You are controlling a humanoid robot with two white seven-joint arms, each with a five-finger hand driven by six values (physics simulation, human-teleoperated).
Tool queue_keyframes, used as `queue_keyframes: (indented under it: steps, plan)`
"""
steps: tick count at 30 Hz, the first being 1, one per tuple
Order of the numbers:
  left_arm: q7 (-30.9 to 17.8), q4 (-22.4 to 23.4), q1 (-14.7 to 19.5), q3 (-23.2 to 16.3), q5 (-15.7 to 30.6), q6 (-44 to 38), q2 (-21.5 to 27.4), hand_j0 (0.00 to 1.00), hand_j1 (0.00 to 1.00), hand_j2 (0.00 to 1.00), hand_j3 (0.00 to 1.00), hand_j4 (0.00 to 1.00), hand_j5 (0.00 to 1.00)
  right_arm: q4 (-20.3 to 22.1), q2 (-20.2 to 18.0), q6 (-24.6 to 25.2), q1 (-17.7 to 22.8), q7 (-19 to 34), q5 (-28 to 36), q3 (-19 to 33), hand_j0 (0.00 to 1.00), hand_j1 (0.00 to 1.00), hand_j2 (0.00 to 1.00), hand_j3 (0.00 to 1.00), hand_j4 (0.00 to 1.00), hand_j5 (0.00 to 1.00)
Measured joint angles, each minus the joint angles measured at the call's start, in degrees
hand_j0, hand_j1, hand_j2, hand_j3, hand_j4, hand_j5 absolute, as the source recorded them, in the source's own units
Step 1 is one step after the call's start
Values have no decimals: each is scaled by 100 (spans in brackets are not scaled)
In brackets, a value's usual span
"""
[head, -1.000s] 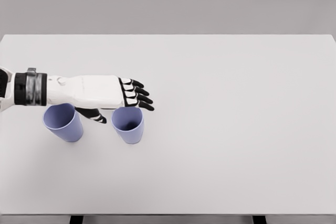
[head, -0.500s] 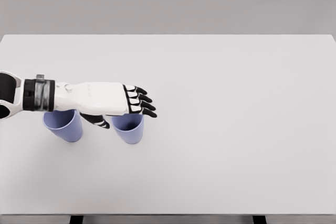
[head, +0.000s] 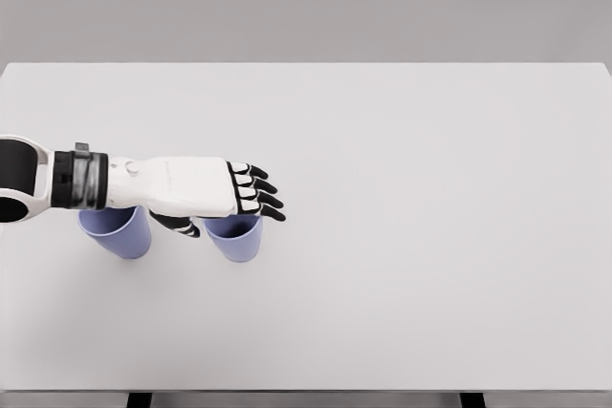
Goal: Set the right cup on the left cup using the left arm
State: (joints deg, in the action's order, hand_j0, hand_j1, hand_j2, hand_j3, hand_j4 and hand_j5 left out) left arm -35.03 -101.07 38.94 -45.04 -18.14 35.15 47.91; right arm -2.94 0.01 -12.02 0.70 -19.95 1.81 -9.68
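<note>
Two lavender cups stand upright on the white table point(head: 402, 236). The left cup point(head: 120, 233) is partly covered by my left forearm. The right cup point(head: 237, 239) stands a hand's width to its right, with its rim partly hidden under my left hand point(head: 229, 209). The hand hovers over that cup, palm down, its black-tipped fingers point(head: 262, 198) stretched out past the rim and the thumb hanging between the two cups. Nothing is held in it. My right arm does not show.
My left hand has slid forward and down, so it now covers more of the right cup's rim. Both cups stand where they were.
</note>
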Motion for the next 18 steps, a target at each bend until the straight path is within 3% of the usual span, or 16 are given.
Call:
queue_keyframes:
  steps: [18]
  plan:
    - [-1, 0, -18, -5, -177, 0, -162, 100, 100, 100, 100, 100, 100, 0, 0, 0, -9, 0, 0, -1, 100, 100, 100, 100, 100, 100]
